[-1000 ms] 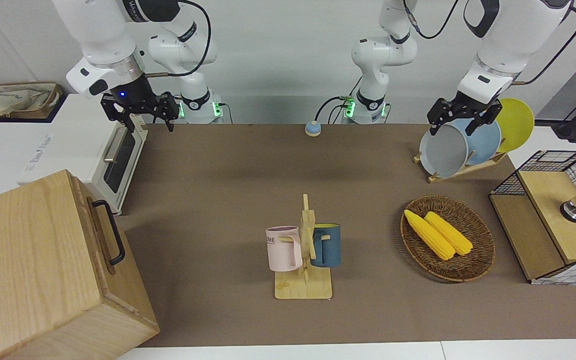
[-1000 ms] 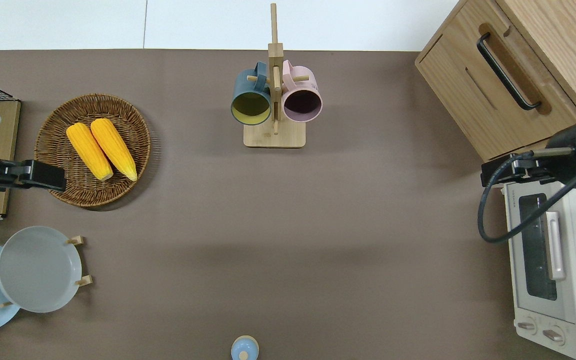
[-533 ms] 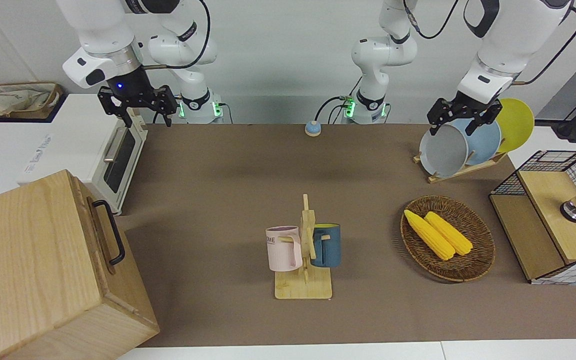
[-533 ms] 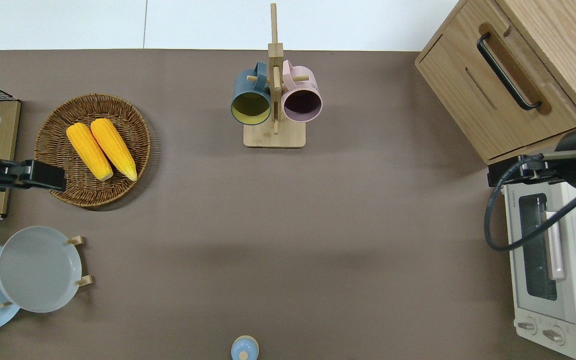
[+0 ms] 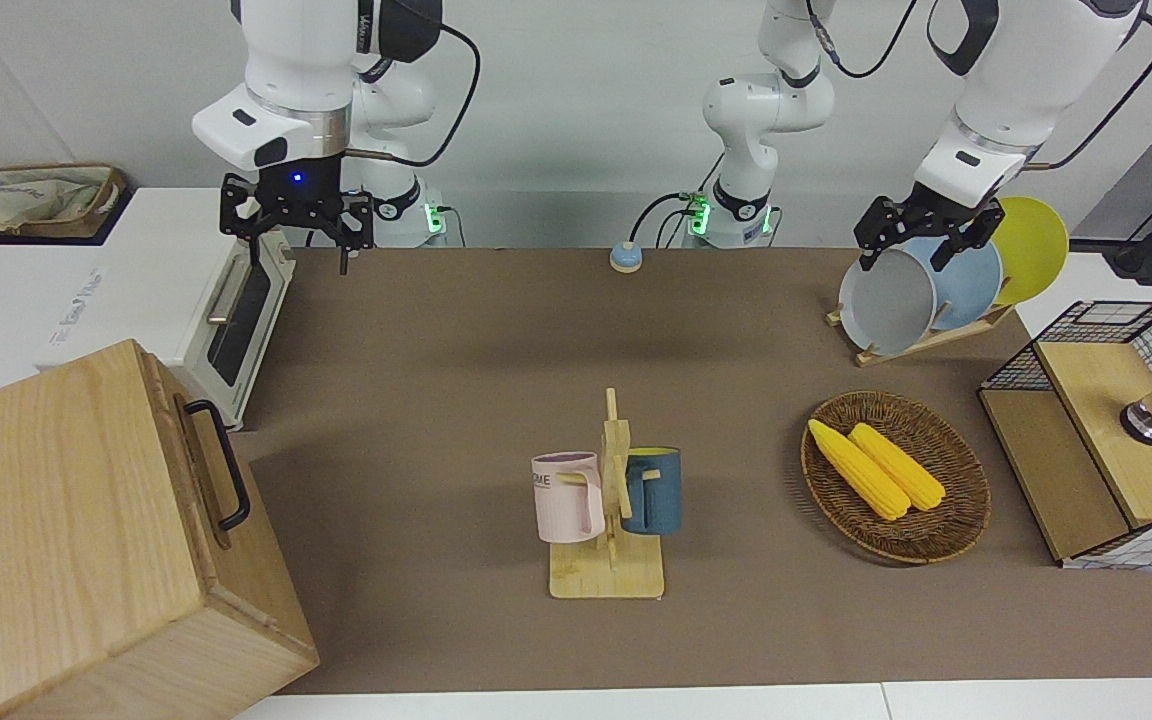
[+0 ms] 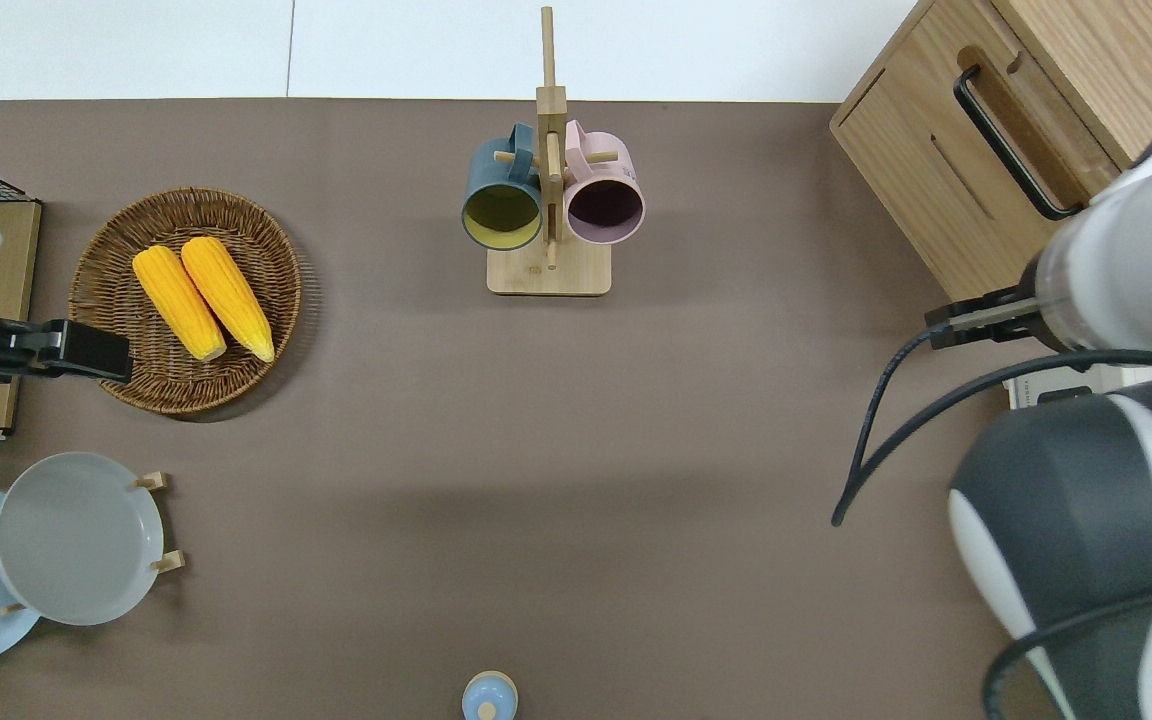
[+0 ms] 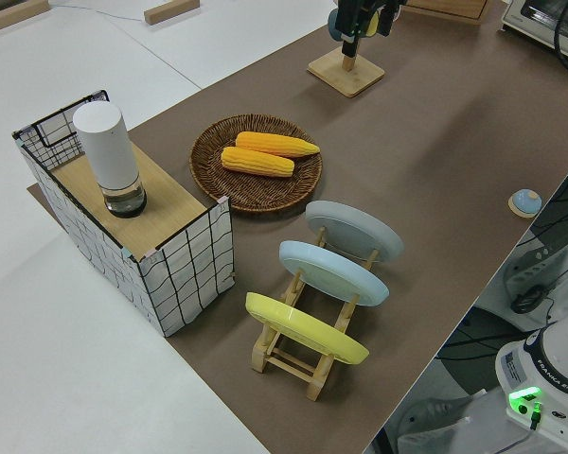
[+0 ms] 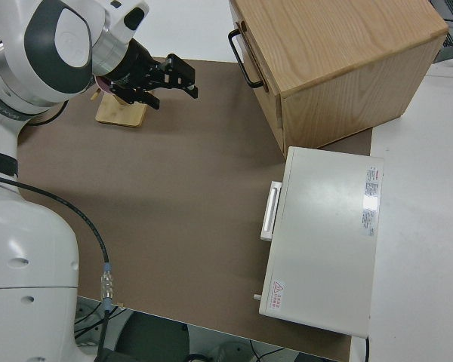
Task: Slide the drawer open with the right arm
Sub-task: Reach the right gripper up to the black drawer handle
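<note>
The drawer [image 5: 198, 470] is the front of the pale wooden cabinet [image 5: 66, 520] at the right arm's end of the table. It is shut, and its black bar handle [image 5: 226, 465] is free. The handle also shows in the overhead view [image 6: 1011, 145] and the right side view [image 8: 241, 56]. My right gripper [image 5: 299, 250] has a blue light at its wrist, is open and holds nothing. It hangs in the air beside the white toaster oven [image 5: 176, 300], apart from the drawer. The right side view shows it [image 8: 183, 81] open too. In the overhead view its fingers show. My left arm is parked, its gripper [image 5: 904, 258] open.
A wooden mug rack [image 5: 608, 500] with a pink and a blue mug stands mid-table. A wicker basket [image 5: 966, 500] with two corn cobs, a plate rack [image 5: 921, 290] and a wire-mesh rack [image 5: 1106, 430] are at the left arm's end. A small blue button [image 5: 625, 258] lies near the robots.
My right arm has swung and turned at the wrist. Its gripper moved only slightly and is still near the oven's corner, and the arm now covers the oven in the overhead view.
</note>
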Motion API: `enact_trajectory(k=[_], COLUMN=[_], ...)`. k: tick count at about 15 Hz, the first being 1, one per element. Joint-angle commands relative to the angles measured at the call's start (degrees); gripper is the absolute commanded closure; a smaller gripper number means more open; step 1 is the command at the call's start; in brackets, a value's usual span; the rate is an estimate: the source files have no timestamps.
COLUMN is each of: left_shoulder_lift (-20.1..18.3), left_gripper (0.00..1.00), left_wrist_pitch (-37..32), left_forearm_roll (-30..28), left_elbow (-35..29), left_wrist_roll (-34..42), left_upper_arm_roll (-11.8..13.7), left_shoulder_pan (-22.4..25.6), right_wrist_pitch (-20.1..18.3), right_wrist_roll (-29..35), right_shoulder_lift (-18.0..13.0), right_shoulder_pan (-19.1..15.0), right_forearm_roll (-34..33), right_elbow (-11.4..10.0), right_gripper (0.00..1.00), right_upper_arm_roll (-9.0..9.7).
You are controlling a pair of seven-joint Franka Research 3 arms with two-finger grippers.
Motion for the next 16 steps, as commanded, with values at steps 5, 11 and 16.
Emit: enact_trajectory(k=[5,11,16], left_shoulder_lift=[0.7,0.7,0.7], left_gripper=[0.01,0.01,0.01], left_wrist_pitch=[-1.1,-1.1,-1.1], left_forearm_roll=[1.0,1.0,1.0], left_elbow=[1.5,1.4,1.5], left_wrist_roll=[0.6,0.6,0.6], left_upper_arm_roll=[-0.4,-0.4,-0.4], left_shoulder_pan=[0.2,0.2,0.2], right_wrist_pitch=[11.9,16.0,18.3], right_wrist_roll=[3.8,6.1,10.0], right_shoulder_lift=[2.9,7.3,10.7], right_shoulder_pan=[1.2,2.5,1.7], right_forearm_roll=[-23.9,-45.5,-55.8], right_elbow=[-8.3,-12.2,-15.3], right_gripper=[0.019,0.019,0.028], right_upper_arm_roll=[4.9,4.9,4.47])
